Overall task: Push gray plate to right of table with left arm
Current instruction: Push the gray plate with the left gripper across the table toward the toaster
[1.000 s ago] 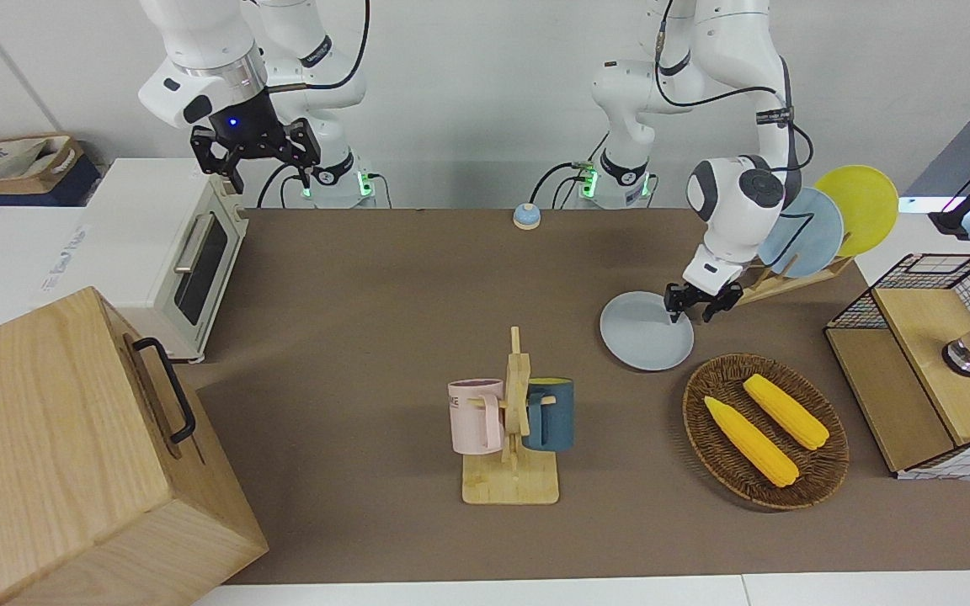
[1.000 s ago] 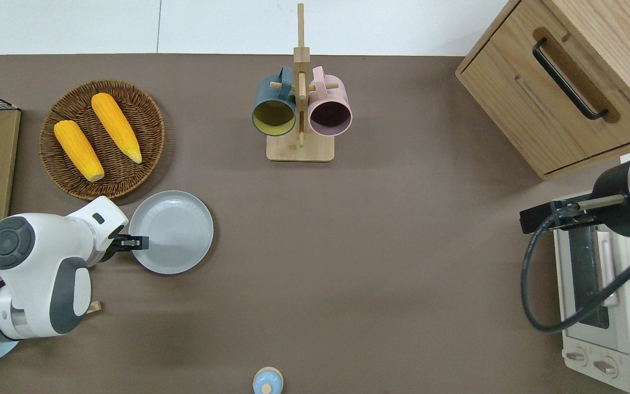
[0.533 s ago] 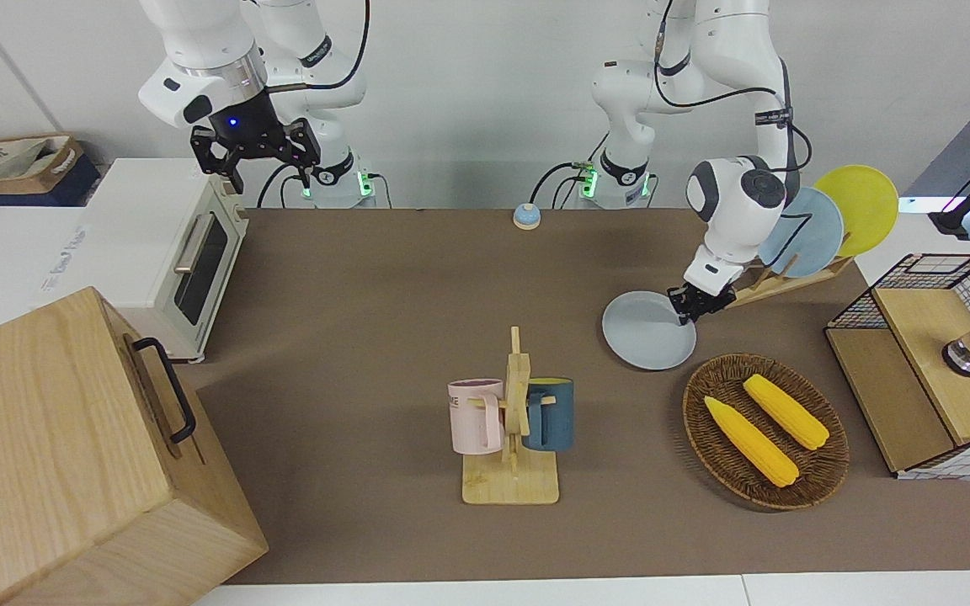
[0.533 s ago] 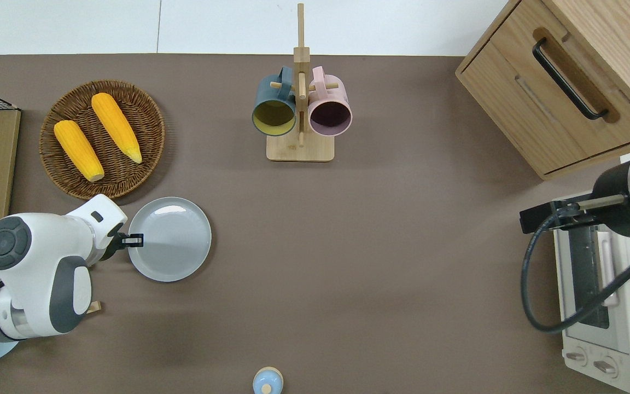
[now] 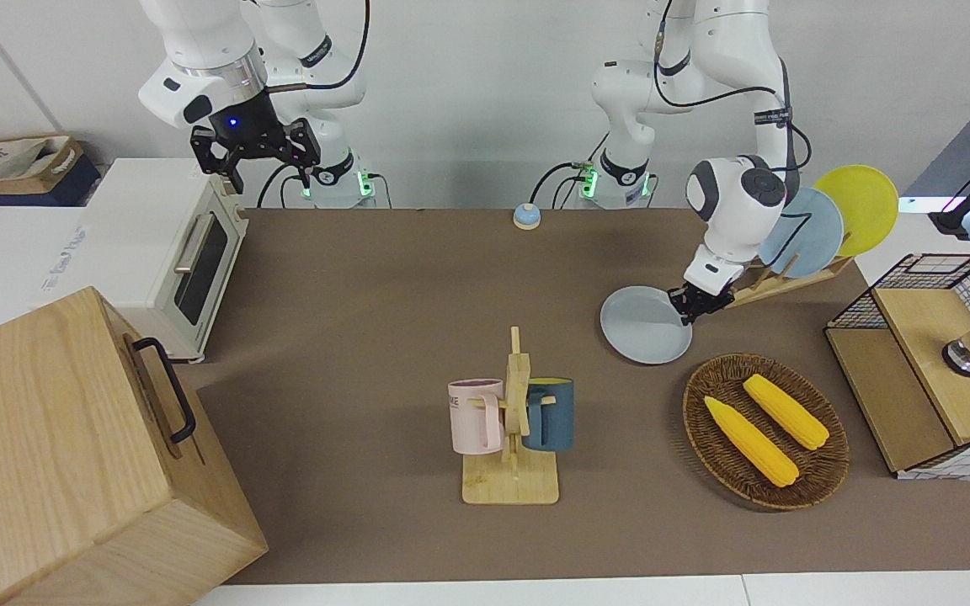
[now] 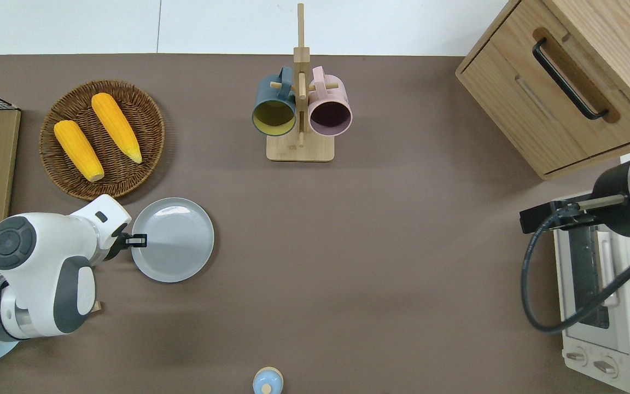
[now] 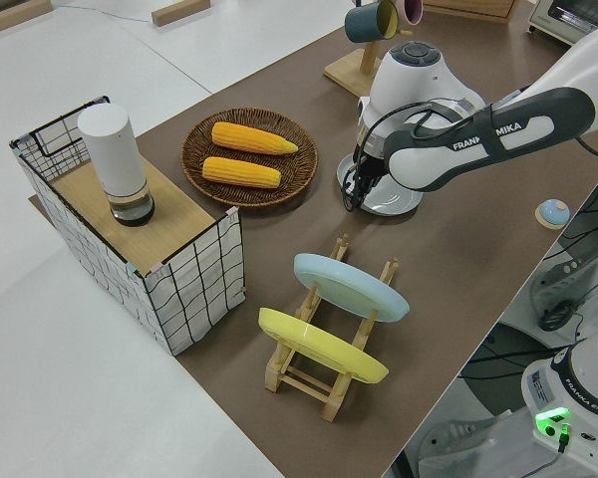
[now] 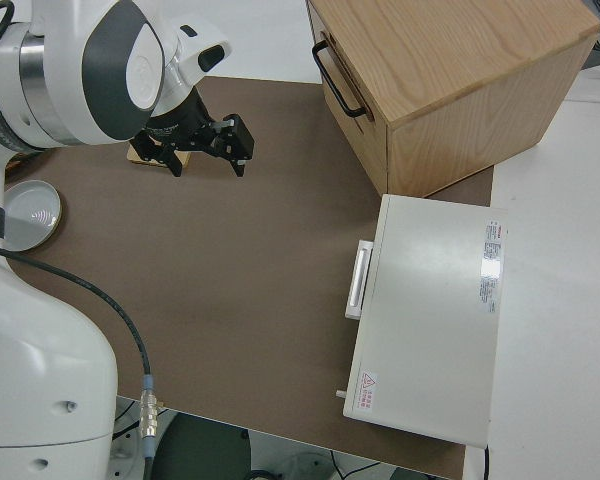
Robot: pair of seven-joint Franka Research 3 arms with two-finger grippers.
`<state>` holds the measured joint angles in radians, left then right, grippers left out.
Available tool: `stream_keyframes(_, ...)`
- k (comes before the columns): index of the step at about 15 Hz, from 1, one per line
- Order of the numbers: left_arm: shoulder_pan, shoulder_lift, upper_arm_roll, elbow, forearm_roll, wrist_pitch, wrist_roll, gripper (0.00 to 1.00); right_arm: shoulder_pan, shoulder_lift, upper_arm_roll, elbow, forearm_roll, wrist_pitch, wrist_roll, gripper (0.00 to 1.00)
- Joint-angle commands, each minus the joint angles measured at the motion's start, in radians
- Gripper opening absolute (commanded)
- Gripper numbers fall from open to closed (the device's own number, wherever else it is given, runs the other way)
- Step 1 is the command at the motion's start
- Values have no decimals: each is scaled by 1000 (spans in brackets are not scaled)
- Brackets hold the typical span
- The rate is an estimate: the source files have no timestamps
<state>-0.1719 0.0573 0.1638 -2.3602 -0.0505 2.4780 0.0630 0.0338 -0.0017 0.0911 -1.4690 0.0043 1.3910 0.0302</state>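
Plate position: the gray plate lies flat on the table toward the left arm's end, just beside the wicker basket and nearer to you than it
Left gripper: your left gripper sits at the plate's rim with its fingers pressed together, gripping the edge
Right arm: parked, its fingers spread
Risk, slip: you are gripping a glossy, shallow round rim; an off-centre grip could let the fingertips slide off it or spin the plate aside
Risk, collision: a skewed push could send it toward the wooden mug rack
Surfaces: the matte brown mat should drag on the smooth plate, while the basket is coarse woven wicker holding two corn cobs
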Motion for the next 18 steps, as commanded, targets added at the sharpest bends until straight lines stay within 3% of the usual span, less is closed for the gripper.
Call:
stream_keyframes(1,-12,7,-47,-11,-26,10,-40,0,-11,-8,6,1,8,-12,-3,983)
stream_keyframes(13,-55,88,-335,58,-29,15,-457,0,-11,-8,4,-1,8,-12,-3,983)
stream_keyframes(15,-90,102,-359,79,-28,15,-535,0,-11,-8,6,-1,8,-12,-3,983)
stream_keyframes(18,-191,137,-359,130,-25,15,-678,0,-11,-8,6,1,8,-12,-3,983)
